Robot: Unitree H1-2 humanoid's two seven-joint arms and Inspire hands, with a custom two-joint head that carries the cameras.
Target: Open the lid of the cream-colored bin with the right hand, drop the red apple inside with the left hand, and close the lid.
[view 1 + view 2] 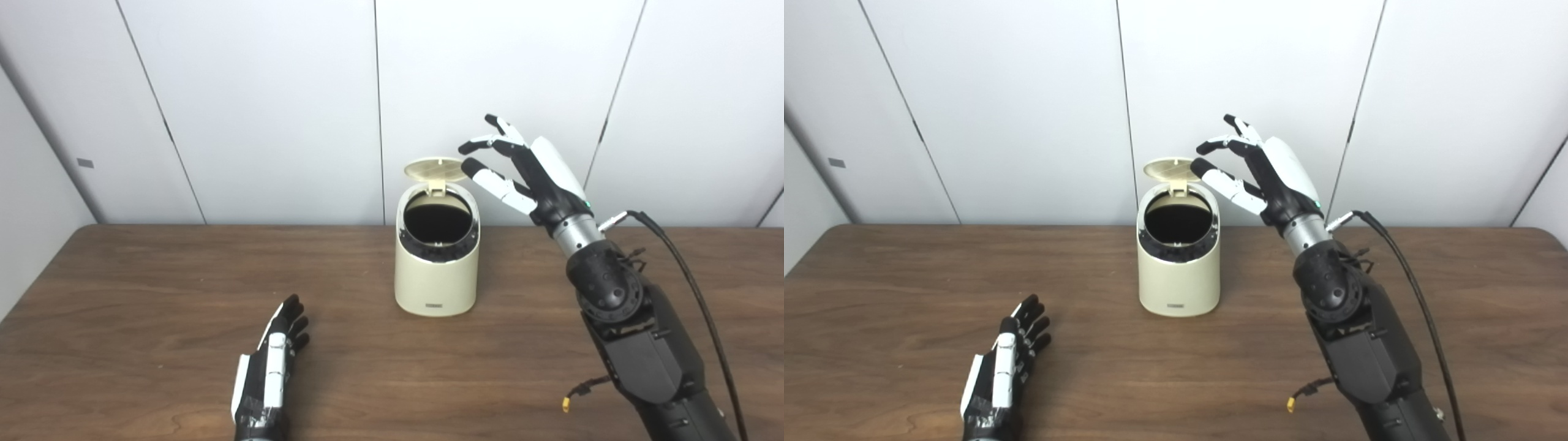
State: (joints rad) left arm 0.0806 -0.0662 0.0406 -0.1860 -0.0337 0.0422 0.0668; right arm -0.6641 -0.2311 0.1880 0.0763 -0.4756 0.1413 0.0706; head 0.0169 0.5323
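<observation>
Cream-colored bin (436,269) stands upright on the brown wooden table (153,288), nearer the far edge than the near one and about midway between the left and right edges. Its round lid (436,169) is swung up on the rear hinge, so the dark mouth lies open toward the cameras; whether anything sits inside cannot be told from the blackness. Right hand (527,171) hangs in the air just beside the raised lid, on its right, with its fingers (490,144) spread apart and slightly curled; the thumb tip lies at the lid's rim, though actual contact cannot be made out, and the hand holds nothing. Its dark arm rises from the near right corner, a black cable looping beside it. Left hand (272,361) rests low over the table near the near edge, well apart from the bin, fingers stretched forward and lying close together, holding nothing. Bare wood stretches on both sides of the bin and between it and the left hand.
</observation>
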